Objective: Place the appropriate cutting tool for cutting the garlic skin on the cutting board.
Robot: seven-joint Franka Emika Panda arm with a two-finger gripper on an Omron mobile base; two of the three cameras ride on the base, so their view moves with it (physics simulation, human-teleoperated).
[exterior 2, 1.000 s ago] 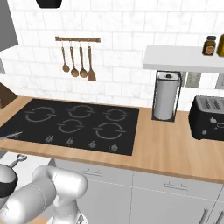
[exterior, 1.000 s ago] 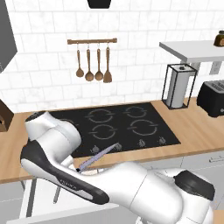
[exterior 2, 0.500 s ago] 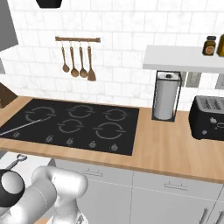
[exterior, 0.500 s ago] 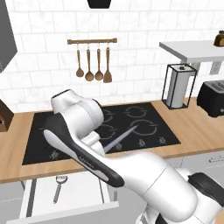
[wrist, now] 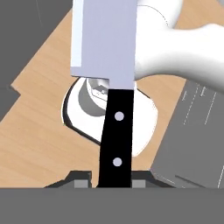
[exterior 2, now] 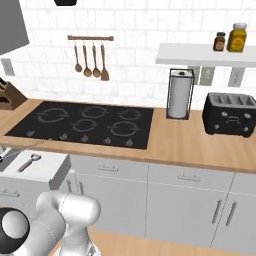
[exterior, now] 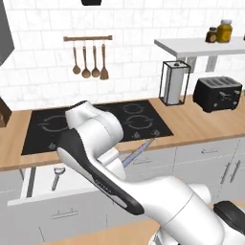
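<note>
The light wooden countertop runs along the white tiled wall, with the black five-burner cooktop set into it and grey cabinet fronts below. At the counter's right end stand a black four-slot toaster and, just beside it, a white paper-towel roll in a dark wire holder; above these a white shelf carries two small jars. A wooden rail of hanging wooden utensils is fixed to the tiles above the cooktop. Below the counter's left part a white drawer stands pulled out, with a silver utensil with a grey handle lying in it. The kitchen knife with a long silver blade and slim black riveted handle is clamped at the handle's end by the two-finger gripper, its jaws narrow around it; in the left base view the blade slants up in front of the counter's front edge, off any surface.
</note>
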